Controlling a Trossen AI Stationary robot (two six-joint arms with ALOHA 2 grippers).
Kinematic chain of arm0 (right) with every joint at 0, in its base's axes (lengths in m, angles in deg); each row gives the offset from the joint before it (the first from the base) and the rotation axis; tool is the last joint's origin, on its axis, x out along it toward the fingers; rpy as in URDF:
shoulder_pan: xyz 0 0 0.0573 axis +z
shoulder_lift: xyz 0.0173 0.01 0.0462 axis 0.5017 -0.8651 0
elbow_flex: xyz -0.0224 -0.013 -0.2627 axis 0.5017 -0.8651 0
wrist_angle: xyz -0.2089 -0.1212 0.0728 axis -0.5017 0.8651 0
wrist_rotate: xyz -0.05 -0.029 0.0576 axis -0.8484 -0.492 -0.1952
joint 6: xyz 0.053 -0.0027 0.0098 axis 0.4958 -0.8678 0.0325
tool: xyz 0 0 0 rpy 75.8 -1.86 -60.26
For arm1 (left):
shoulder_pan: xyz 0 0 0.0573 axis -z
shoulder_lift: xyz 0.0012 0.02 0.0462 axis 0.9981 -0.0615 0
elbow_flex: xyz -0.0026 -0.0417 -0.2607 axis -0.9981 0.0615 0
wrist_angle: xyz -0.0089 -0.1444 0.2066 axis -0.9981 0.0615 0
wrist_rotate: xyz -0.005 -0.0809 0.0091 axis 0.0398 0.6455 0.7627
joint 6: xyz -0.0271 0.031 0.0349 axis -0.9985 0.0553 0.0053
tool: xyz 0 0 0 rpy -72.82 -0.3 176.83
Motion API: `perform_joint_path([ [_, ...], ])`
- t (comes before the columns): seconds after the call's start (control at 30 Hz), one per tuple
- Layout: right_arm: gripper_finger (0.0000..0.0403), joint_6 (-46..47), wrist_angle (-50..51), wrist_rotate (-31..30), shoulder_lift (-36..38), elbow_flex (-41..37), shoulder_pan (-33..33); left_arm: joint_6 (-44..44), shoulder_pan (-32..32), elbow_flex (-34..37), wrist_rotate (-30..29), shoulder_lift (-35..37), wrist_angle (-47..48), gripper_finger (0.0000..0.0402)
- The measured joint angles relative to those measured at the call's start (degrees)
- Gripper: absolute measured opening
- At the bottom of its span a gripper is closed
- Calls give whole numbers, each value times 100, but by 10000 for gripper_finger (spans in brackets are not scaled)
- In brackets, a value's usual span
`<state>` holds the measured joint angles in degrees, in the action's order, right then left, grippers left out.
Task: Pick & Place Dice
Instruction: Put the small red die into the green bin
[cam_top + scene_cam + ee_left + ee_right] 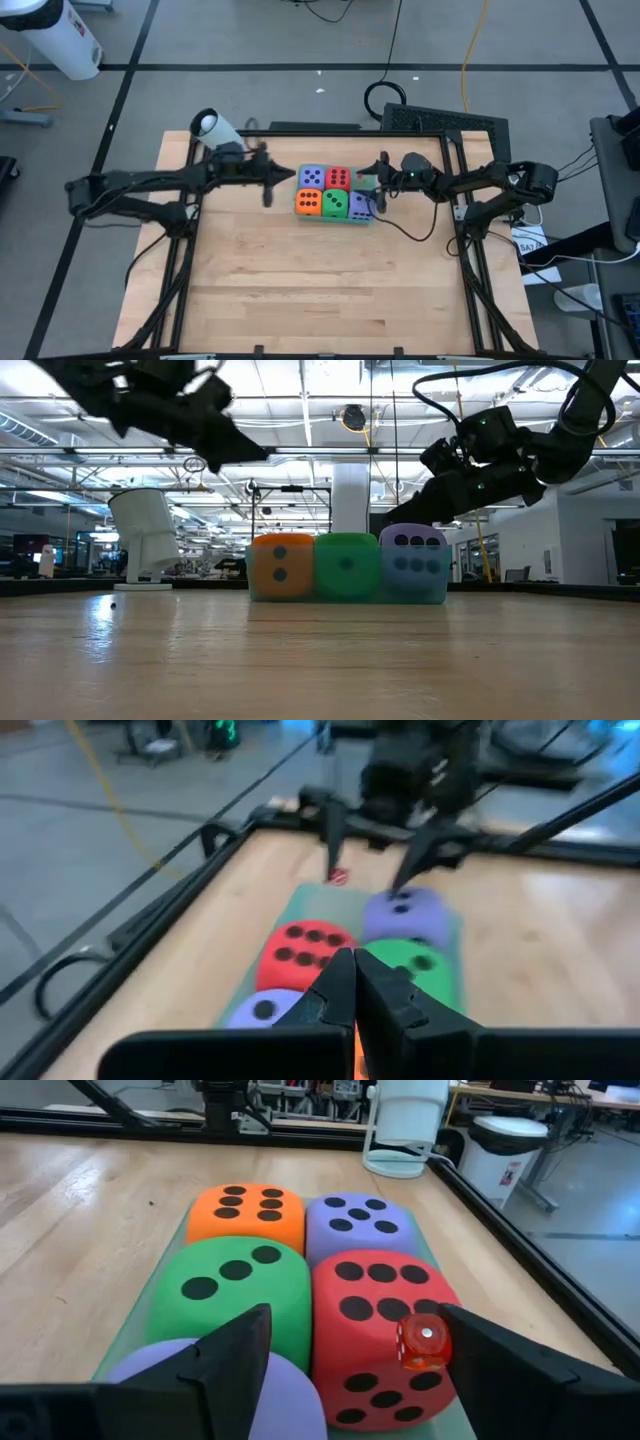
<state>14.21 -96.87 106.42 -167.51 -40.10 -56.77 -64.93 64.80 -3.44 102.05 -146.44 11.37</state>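
Five big soft dice stand packed together in a translucent green tray (pixel 130 1335): lavender (pixel 313 176) and red (pixel 338 178) in the far row, orange (pixel 308 203), green (pixel 334 204) and lavender (pixel 360 204) in the near row. My right gripper (pixel 380 182) is open just right of the red die (pixel 385 1335), pointing almost level at it. A tiny red cube (pixel 424 1342) shows between its fingers, close to one finger (pixel 500 1365). My left gripper (pixel 268 188) hovers shut, left of the dice and above them (pixel 352 985). My right gripper's fingers stand wide apart. The tiny red cube (pixel 338 876) sits right beside the inner edge of one finger, in front of the big red die. I cannot tell whether the finger touches the cube, or whether the cube rests on anything.
A white cylindrical object (pixel 215 128) stands at the table's far left corner. Black frame rails (pixel 190 230) run along the table's sides. A cable (pixel 420 235) trails from the right arm. Bare wood (pixel 320 290) lies in front of the dice.
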Motion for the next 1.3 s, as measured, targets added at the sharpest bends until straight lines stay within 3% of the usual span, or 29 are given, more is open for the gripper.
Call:
perform_joint_path([
  [0.33,277,325,47,3,0,-3,26,389,83,-1756,246,-2441,-105,2],
  [0.6,277,520,125,2,0,-3,46,1043,287,-3327,246,-3809,808,1],
  [0.9,277,630,134,-11,0,-3,208,1435,392,-4633,539,-4674,1296,2],
  [1.3,277,924,-154,-3,-2,-3,205,1768,398,-4830,499,-4851,1448,2],
])
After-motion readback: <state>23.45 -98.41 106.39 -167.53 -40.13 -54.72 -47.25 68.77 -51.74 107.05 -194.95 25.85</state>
